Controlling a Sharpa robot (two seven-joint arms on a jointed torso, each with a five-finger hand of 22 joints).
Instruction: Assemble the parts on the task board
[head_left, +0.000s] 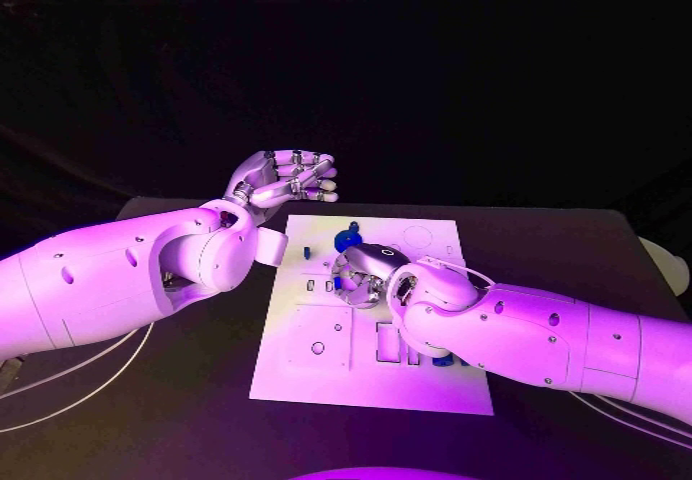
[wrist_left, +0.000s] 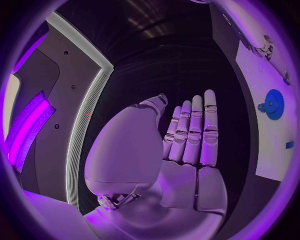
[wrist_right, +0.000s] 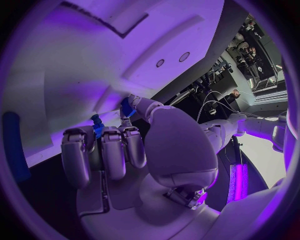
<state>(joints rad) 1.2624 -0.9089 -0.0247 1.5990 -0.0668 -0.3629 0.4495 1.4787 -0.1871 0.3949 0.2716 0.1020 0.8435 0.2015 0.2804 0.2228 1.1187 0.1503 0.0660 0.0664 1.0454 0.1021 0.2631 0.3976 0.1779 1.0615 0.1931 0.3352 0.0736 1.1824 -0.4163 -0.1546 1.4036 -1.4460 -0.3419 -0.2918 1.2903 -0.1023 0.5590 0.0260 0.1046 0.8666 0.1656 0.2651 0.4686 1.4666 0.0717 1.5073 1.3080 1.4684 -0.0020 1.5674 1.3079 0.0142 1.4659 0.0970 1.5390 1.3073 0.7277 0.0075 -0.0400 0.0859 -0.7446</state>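
Note:
The white task board (head_left: 310, 375) lies in the middle of the black table. A blue gear (head_left: 346, 240) stands at its far end, also seen as a blue gear (wrist_left: 273, 103) beside my left hand. My left hand (head_left: 284, 180) hovers above the board's far left corner, part open, fingers loosely curled and together (wrist_left: 190, 132), holding nothing. My right hand (head_left: 372, 276) is down on the board's middle with its fingers curled. In the right wrist view its thumb and fingertips (wrist_right: 103, 145) pinch a small blue part (wrist_right: 127, 107) close to the board (wrist_right: 94, 50).
Rectangular slots with blue pieces (head_left: 410, 356) sit on the board's near right, partly under my right forearm. A dark blue bar (wrist_right: 14, 145) lies on the board. White cables (head_left: 87, 385) trail off the table's left side.

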